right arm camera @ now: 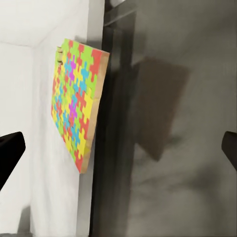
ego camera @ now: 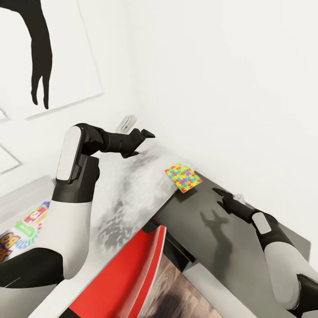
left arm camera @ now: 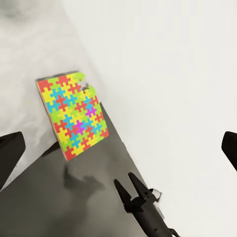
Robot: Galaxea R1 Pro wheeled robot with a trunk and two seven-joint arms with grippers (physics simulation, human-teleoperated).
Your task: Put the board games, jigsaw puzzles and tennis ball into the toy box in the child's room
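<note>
A jigsaw puzzle (ego camera: 183,177) with bright multicoloured pieces stands at a tilt by the white wall, straddling the seam between a pale marbled surface (ego camera: 128,190) and a dark grey surface (ego camera: 221,247). My left gripper (ego camera: 142,135) hovers open above the pale surface, up and to the left of the puzzle (left arm camera: 74,116). My right gripper (ego camera: 221,193) hangs open over the dark surface, a short way right of the puzzle (right arm camera: 76,103), with nothing between its fingers (left arm camera: 134,183).
A red, curved chair back stands at the bottom centre, with wooden floor beside it. A box with colourful lettering (ego camera: 26,227) lies at the far left behind my left arm. White walls close the corner; a framed black-and-white print (ego camera: 44,53) hangs upper left.
</note>
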